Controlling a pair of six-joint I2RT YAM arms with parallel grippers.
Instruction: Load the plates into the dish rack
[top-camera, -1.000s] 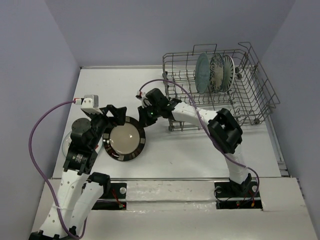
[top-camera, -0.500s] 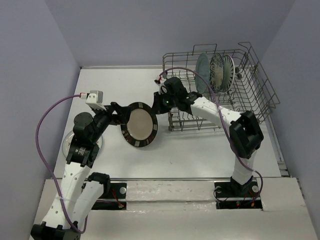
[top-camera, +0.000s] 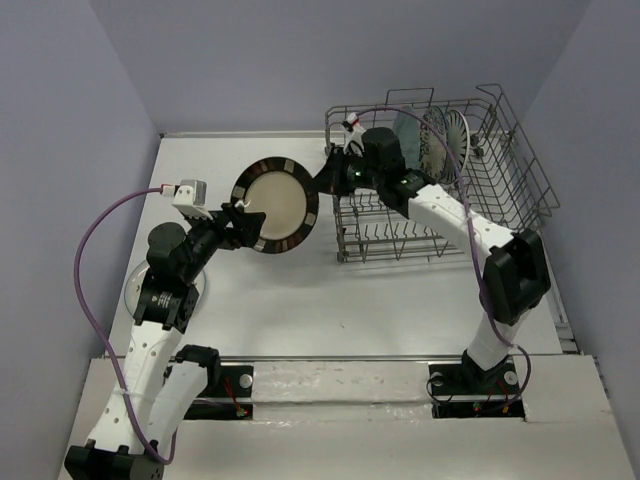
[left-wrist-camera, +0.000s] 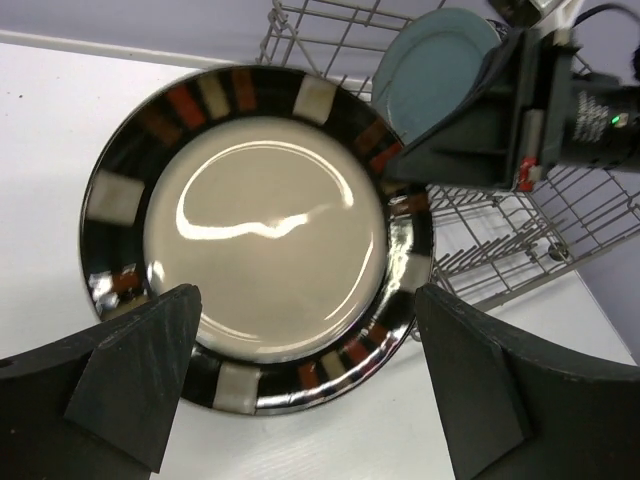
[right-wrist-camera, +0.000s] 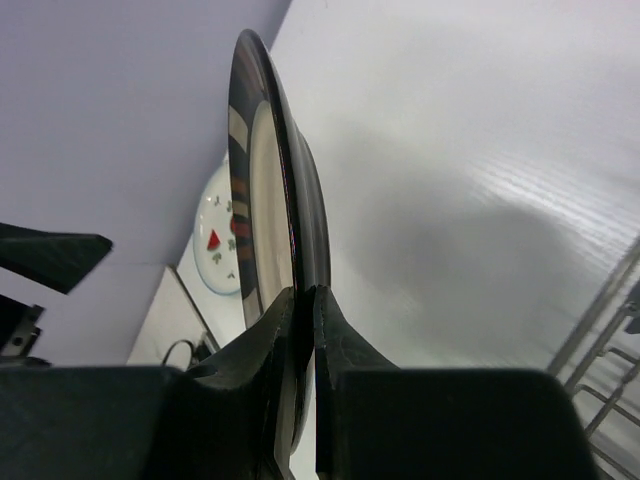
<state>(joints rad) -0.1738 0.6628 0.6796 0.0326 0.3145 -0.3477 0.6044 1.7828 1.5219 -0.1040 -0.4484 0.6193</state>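
Note:
My right gripper (top-camera: 325, 180) (right-wrist-camera: 303, 292) is shut on the rim of the brown-rimmed cream plate (top-camera: 277, 203) (right-wrist-camera: 240, 150) and holds it on edge above the table, left of the dish rack (top-camera: 520, 165). My left gripper (top-camera: 243, 222) (left-wrist-camera: 305, 295) is open, its fingers either side of the plate's (left-wrist-camera: 265, 235) lower edge without touching. The teal plate (top-camera: 408, 125) (left-wrist-camera: 435, 70), the blue-floral plate (top-camera: 435, 140) and the striped plate (top-camera: 457, 135) stand upright in the rack's back row. The white plate with small marks (top-camera: 130, 285) (right-wrist-camera: 215, 235) lies flat on the table under my left arm.
The rack (left-wrist-camera: 500, 250) stands at the table's back right, its front rows of tines bare. Purple walls close in the table at the back and both sides. A purple cable loops from each wrist.
The brown-rimmed plate has risen off the table, tipped up on edge and moved back toward the rack in my right gripper. My left gripper has stayed almost in place.

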